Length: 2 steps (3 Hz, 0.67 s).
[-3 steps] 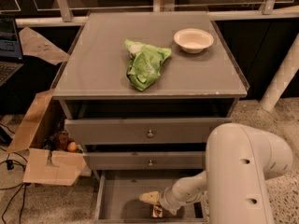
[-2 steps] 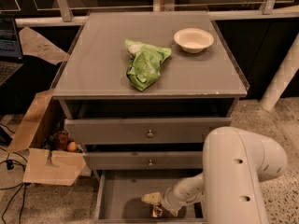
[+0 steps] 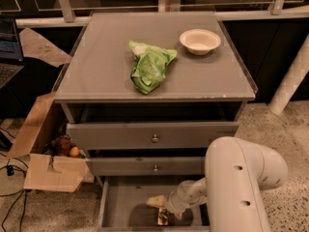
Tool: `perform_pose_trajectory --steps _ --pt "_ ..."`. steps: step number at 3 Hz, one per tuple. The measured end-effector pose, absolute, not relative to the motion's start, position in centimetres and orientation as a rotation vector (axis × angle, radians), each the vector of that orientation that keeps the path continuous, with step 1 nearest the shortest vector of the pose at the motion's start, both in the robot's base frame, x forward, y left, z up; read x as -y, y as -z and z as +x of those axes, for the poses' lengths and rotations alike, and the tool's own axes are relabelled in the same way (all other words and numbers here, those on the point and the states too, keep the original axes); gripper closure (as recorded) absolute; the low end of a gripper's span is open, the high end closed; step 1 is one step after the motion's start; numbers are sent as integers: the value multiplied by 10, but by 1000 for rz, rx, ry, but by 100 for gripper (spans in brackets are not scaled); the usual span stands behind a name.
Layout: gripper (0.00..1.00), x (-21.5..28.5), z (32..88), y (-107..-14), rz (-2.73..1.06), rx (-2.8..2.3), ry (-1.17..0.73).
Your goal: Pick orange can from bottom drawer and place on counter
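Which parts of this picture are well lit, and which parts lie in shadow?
Camera view: the counter is evenly lit, with a soft shadow beside the green bag; the bottom drawer is dim; the gripper inside it, at the orange can, throws a dark shadow on the drawer floor.

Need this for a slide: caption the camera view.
Gripper down in the open bottom drawer at the orange can; green bag and white bowl on the counter.

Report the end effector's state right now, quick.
End effector: low inside the deep grey bottom drawer, right at the small brownish-orange drink can; it is fully open and not holding the can.
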<state>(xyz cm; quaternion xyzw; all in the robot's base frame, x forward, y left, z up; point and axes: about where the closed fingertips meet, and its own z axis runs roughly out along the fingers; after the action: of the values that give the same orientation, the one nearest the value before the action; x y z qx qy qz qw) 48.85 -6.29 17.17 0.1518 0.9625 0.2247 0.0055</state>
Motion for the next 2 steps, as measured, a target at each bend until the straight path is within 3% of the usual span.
perform_pose_trajectory --steps 2 --pt "0 43 495 -138 516 -3047 -736"
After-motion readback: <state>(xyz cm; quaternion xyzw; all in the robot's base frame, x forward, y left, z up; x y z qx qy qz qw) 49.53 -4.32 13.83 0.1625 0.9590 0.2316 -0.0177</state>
